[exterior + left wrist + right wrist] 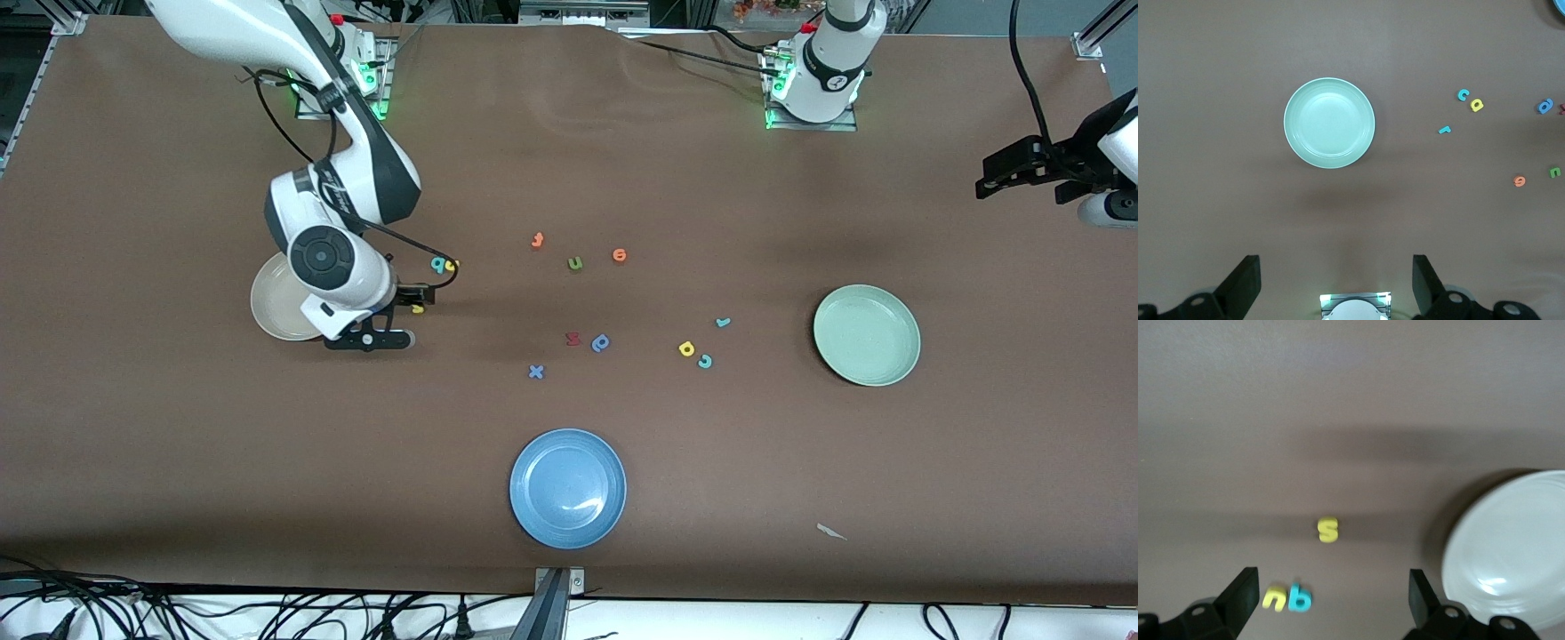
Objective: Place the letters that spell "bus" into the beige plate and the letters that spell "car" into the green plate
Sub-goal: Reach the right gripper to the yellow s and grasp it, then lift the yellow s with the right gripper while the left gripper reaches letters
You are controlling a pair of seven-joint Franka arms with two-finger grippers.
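While the left arm waits at the upper right of the front view, its left gripper [1022, 173] hangs high off the tabletop [178, 462] w/ fingers spread wide, holding nothing.

Near to far, front view: blue plate [567, 488] low centre. Above it, teal c [705, 361], yellow a [686, 349] and teal r [723, 322] sit close together mid-frame, near the green plate [867, 335] at centre right. Blue x [535, 372] lies mid-frame.

At centre left the right arm bends down, wrist low, right gripper [369, 340] pointing at the tabletop beside the beige plate [267, 307]; fingers fully apart, empty. Yellow s [418, 308] lies flat just beside it; in the right wrist view it reads upright, long axis vertical in frame. Teal b [437, 263] and yellow u [451, 265] touch side by side, a bit higher.
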